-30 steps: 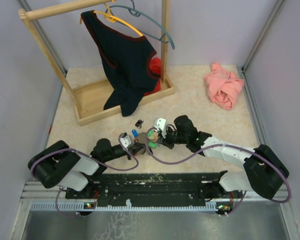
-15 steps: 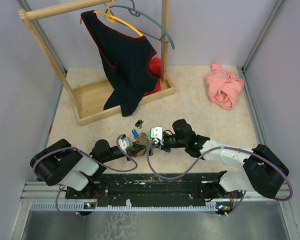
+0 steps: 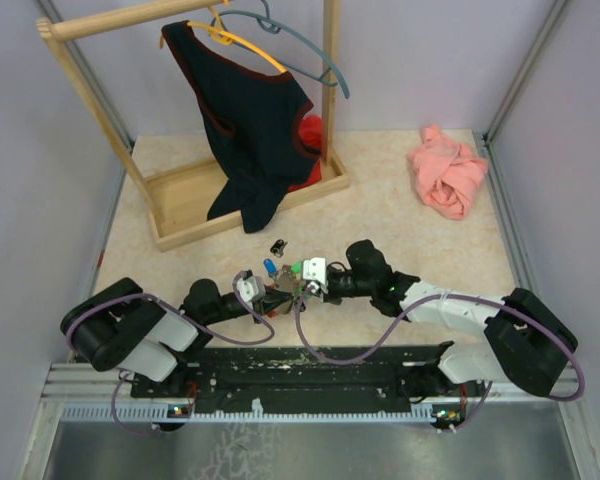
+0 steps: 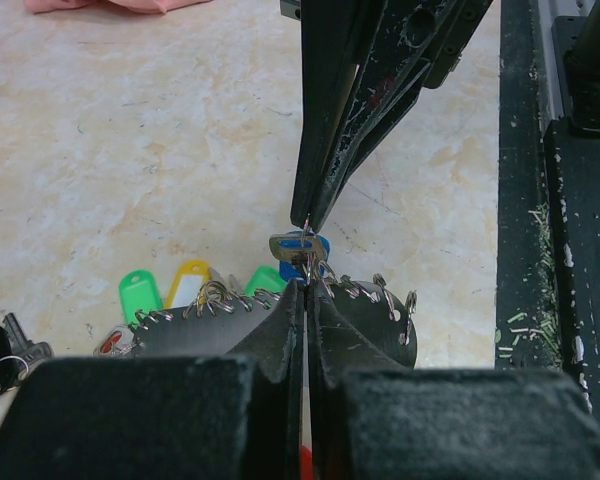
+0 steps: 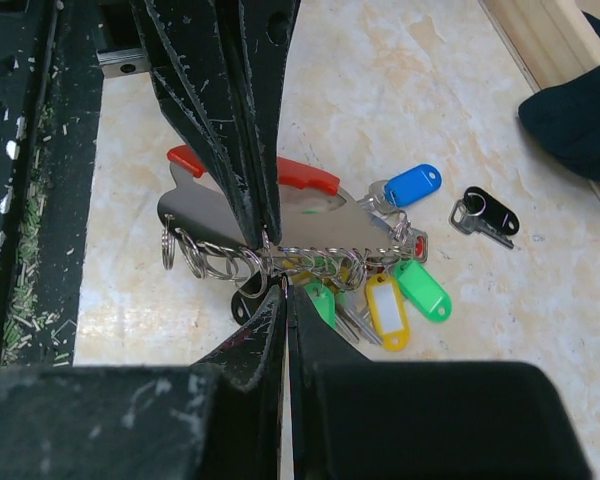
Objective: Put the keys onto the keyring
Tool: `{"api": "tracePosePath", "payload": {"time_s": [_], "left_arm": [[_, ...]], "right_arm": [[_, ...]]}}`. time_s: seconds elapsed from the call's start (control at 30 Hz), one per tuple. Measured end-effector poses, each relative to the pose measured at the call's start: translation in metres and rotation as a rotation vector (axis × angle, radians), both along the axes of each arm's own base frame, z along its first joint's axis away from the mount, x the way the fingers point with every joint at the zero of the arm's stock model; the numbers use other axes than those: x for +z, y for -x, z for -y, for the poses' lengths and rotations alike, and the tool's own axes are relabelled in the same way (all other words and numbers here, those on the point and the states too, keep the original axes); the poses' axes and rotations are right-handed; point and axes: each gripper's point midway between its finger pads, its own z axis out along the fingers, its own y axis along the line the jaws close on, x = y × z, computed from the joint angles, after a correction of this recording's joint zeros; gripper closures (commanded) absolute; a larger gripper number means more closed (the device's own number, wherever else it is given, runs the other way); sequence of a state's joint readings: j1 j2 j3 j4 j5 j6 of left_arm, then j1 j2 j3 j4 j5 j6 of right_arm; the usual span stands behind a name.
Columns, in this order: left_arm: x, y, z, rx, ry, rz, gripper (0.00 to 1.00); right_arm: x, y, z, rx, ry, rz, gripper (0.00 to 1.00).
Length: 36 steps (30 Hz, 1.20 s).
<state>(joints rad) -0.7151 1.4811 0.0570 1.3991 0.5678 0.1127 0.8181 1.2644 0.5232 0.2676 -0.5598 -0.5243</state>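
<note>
A flat metal keyring plate [image 5: 310,228] with a red grip and several wire rings [image 5: 212,262] along its edge lies between both grippers; it also shows in the left wrist view [image 4: 210,330]. My left gripper [image 4: 306,287] is shut on the plate's ringed edge. My right gripper [image 5: 283,290] is shut, its tip touching the rings. In the left wrist view its tip shows close to a small silvery key with a blue head [image 4: 300,248]. Green [image 5: 423,290] and yellow [image 5: 386,310] tagged keys hang on the rings. In the top view the grippers meet at the plate [image 3: 283,291].
A loose black-headed key [image 5: 488,213] and a blue tag [image 5: 412,185] lie beside the plate. A wooden rack [image 3: 242,200] with a dark garment [image 3: 255,120] stands at the back left. A pink cloth [image 3: 447,171] lies at the back right. The black base rail [image 3: 310,362] runs along the near edge.
My right gripper has moved left, up to the left gripper and the plate, over the first half second. Since then both arms have barely moved.
</note>
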Motion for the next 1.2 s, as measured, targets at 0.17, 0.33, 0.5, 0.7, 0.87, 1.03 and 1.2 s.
{"api": "tracePosePath", "payload": {"time_s": [0.17,0.33,0.5,0.7,0.87,1.03,1.2], "left_arm": [[-0.0001,0.0008,0.0002,-0.005,0.000,0.000,0.99],[-0.0001,0.0019,0.0006,-0.011,0.000,0.000,0.99],[-0.0001,0.0025,0.0008,-0.015,0.000,0.000,0.99],[-0.0001,0.0031,0.0009,-0.019,0.000,0.001,0.99],[0.0001,0.0039,0.0013,-0.024,0.000,0.001,0.99],[0.0001,0.0045,0.0015,-0.028,0.000,0.001,0.99],[-0.0005,0.0046,0.0015,-0.029,-0.002,0.003,0.99]], "right_arm": [[0.0005,0.0018,-0.0008,0.017,-0.003,0.006,1.00],[0.0003,0.0032,-0.0013,0.031,-0.003,0.011,1.00],[-0.0039,0.0059,-0.0013,0.044,0.005,-0.001,1.00],[-0.0075,0.0079,0.0003,0.050,0.018,-0.010,1.00],[-0.0081,0.0084,0.0006,0.051,0.021,-0.013,1.00],[-0.0080,0.0081,0.0006,0.050,0.020,-0.012,1.00],[-0.0072,0.0078,0.0001,0.050,0.017,-0.009,1.00]]}}
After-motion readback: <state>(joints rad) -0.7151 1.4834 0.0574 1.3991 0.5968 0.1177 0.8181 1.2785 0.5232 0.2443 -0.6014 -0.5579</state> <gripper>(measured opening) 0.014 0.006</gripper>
